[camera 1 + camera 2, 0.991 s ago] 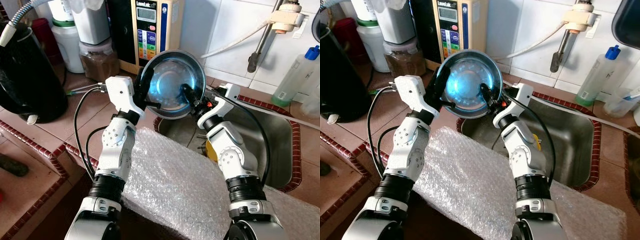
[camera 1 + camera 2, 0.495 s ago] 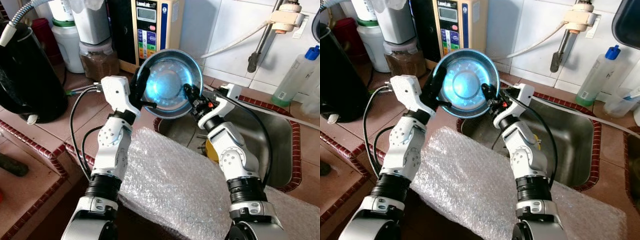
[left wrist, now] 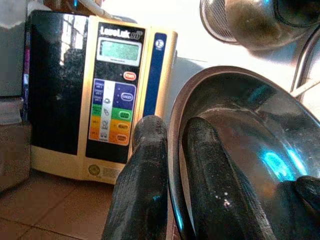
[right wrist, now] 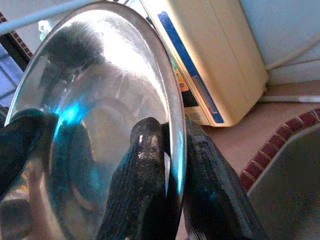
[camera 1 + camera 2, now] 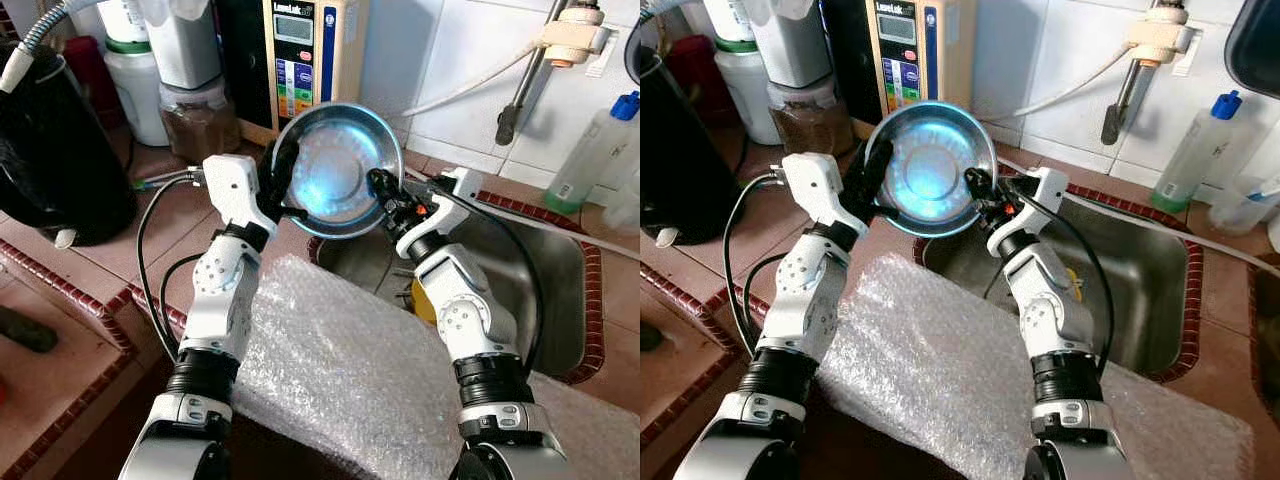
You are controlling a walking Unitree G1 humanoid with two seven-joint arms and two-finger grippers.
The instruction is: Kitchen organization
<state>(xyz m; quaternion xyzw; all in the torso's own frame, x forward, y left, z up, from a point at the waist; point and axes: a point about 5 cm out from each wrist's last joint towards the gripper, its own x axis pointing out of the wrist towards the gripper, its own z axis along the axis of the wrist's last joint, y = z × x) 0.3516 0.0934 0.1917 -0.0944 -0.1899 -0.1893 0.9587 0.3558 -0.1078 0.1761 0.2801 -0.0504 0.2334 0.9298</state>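
Steel bowl (image 5: pixel 335 168) sits tilted in the air in front of you, above the tiled desk (image 5: pixel 100 260) at the near corner of the sink (image 5: pixel 560 300). Your left hand (image 5: pixel 280 185) is clamped on its left rim, your right hand (image 5: pixel 385 195) on its right rim. Behind it stands the beige water ioniser (image 5: pixel 305 60); bubble wrap (image 5: pixel 350 370) lies below your arms.
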